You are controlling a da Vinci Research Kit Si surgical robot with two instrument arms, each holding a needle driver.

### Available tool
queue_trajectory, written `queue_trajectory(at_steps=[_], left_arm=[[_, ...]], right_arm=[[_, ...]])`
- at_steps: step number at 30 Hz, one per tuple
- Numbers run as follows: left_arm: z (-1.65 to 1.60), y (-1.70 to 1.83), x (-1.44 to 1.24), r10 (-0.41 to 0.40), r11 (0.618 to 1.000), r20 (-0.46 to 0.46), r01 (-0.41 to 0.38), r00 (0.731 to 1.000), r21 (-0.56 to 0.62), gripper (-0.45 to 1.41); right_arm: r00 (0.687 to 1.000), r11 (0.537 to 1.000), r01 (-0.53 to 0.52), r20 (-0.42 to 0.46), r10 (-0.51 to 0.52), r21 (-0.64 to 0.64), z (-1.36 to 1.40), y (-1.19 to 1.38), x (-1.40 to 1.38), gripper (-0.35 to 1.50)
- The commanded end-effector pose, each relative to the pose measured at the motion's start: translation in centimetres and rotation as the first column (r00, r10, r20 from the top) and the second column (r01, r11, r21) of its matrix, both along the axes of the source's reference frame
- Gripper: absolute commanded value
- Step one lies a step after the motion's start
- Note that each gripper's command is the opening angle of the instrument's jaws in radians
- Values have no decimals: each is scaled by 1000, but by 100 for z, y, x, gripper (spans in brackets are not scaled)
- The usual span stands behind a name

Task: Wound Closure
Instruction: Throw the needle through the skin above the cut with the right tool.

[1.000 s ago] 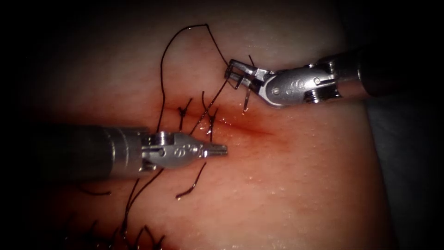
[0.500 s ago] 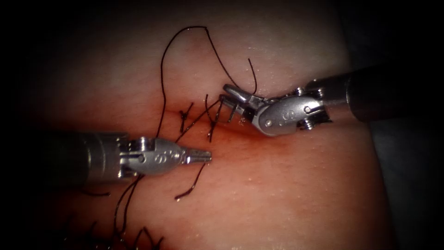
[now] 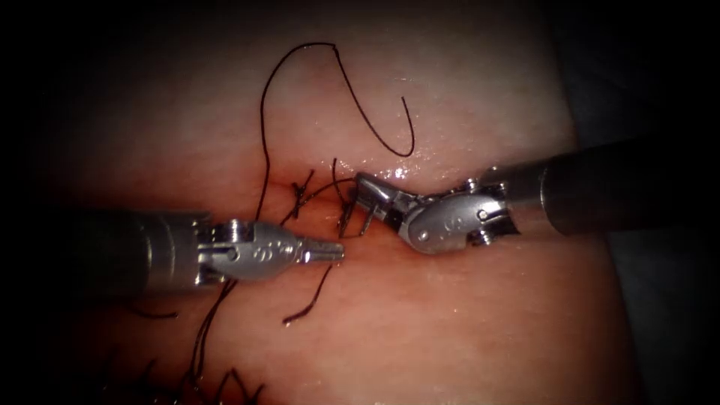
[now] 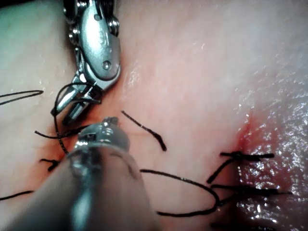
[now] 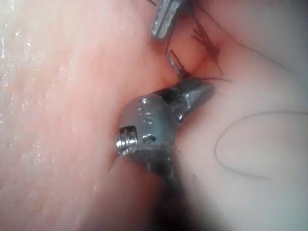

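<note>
Right now, right tool (image 3: 361, 204): fingers (image 3: 377, 189) slightly parted, down at the cut (image 3: 281, 178), both just right of a tied stitch (image 3: 343, 211). They grip nothing. A strand of thread (image 3: 262, 120) runs in between them; the left wrist view shows the same parted fingers with dark thread looped about them.

Left tool (image 3: 330, 252): fingers closed together, tip lying just beside the right tool's. A loose end (image 3: 311, 296) trails off below the tip. Whether it is pinched there, cannot tell.

Needle: cannot tell where it lies.

Outward: second knot (image 3: 301, 185) sits on the cut to the left of the first. The long thread climbs from the left tool's shaft, arches over the top of the tissue (image 3: 465, 315) and ends in a free hook above the right tool. More short thread ends bristle at the lower left edge.

Progress, as a judgement: two stitches tied at the left part of the cut, with tails uncut. The stretch under and right of the right tool, wet with red fluid (image 3: 375, 251), looks unclosed.

Writing: small stamped marks on both tool heads, too small to read.
</note>
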State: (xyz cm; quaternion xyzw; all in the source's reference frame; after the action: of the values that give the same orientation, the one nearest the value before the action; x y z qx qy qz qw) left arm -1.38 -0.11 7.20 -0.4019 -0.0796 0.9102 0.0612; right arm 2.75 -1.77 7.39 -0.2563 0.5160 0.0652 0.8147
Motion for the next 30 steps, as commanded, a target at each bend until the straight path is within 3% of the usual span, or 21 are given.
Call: queue_trajectory(at_steps=[1, 9, 20, 30], left_arm=[[6, 0, -5, -1, 1000, 0, 1, 1000, 0, -42], [6, 1, -10, -7, 1000, -5, 7, 1000, 0, -42], [12, 11, -40, -72, 997, 48, 73, 996, -28, -40], [49, 15, -46, -73, 996, 33, 74, 997, -41, -40]], right_arm=[[1000, 1000, 1, 0, -1, 8, 6, -9, 5, -35], [999, 998, -36, -22, 37, 57, 1, -2, -3, -35], [984, 976, -65, -151, 98, 210, -28, 52, -6, -35], [967, 935, -29, -229, 116, 354, -24, 79, -6, -35]])
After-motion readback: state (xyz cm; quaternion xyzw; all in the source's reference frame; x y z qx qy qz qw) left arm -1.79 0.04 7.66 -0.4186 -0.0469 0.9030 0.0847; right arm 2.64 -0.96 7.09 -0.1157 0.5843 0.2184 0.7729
